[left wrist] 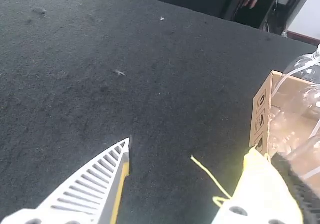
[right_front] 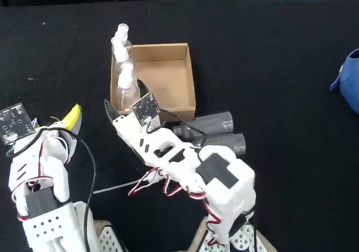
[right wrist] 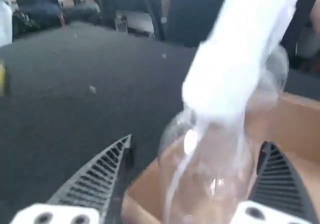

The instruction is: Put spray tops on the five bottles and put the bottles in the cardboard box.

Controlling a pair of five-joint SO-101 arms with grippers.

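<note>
Bottle (right_front: 126, 89) upright in cardboard box (right_front: 168, 49), upper centre of frame, between spread right tool (right wrist: 197, 143), unpinched. Judged light, thin-walled, slippery; grip mid-body, gently. Left tool (left wrist: 189, 146) likewise spread, over bare tabletop (left wrist: 100, 59).

— Where do the bottles with spray tops stand?

— All three are upright inside the cardboard box (right_front: 168, 75). The nearest bottle (right_front: 128, 90), clear, is between the spread jaws of the right end effector (right_front: 124, 96), and its white spray top (right_front: 127, 69) rises above them. The other two stand just beyond it.

— And the others?

— Two lying bottles (right_front: 210, 123), without tops, rest side by side on the surface (right_front: 280, 67), behind that end effector, just beside the box.
</note>
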